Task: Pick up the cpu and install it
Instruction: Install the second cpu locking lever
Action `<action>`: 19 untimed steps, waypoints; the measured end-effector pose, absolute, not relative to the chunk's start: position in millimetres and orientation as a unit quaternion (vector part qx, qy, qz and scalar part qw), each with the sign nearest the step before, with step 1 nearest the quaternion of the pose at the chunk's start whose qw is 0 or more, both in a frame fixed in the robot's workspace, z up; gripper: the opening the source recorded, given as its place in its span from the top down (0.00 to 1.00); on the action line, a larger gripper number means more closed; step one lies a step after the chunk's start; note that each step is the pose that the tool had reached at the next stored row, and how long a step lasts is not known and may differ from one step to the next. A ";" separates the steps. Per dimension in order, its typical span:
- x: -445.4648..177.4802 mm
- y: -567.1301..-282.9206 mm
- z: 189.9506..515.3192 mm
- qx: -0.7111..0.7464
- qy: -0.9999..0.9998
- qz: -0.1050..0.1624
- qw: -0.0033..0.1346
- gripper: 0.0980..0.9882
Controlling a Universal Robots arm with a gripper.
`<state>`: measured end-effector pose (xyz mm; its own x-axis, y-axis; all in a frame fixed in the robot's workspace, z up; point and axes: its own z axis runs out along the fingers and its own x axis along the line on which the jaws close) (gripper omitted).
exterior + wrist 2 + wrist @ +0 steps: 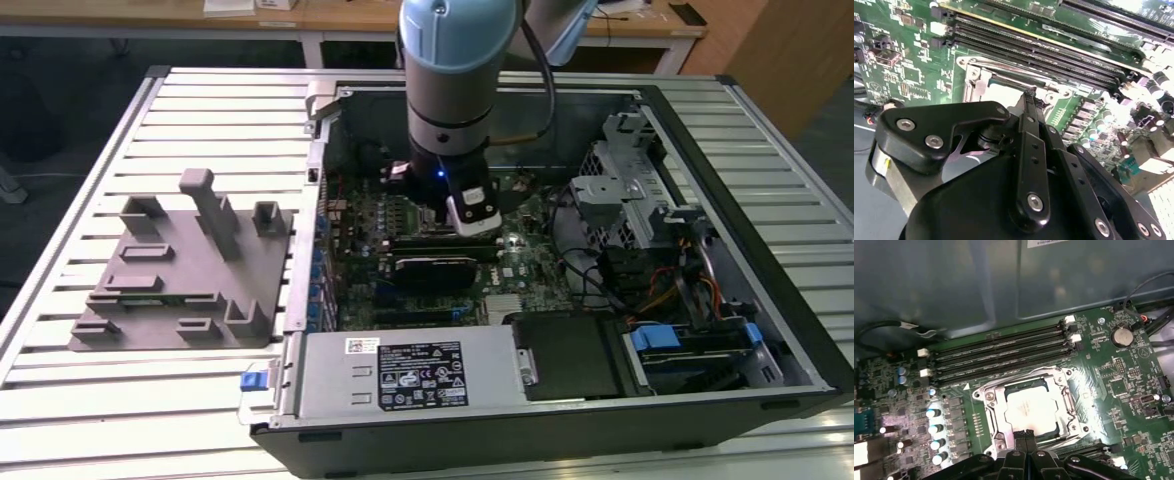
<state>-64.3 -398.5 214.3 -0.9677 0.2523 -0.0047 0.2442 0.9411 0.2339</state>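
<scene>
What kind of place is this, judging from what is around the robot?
Probably a robotics lab or test bench. An open computer case lies on a slatted metal table, a grey fixture sits beside it, and wooden desks stand behind. The gripper hangs over the cpu in its socket.

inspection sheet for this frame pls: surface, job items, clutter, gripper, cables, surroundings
Surface: slatted metal table, bearing an open computer case.
Job's things: cpu lies flat in the motherboard socket, pale top showing.
Clutter: grey fixture beside the case, at the exterior view's left.
Grippers: gripper shut, tips at the cpu's edge; contact cannot be told.
Cables: bundle in the case at the exterior view's right.
Surroundings: wooden desks behind the table.
</scene>
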 end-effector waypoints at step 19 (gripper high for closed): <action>-52.7 -369.2 213.4 0.125 0.989 0.074 0.021 0.99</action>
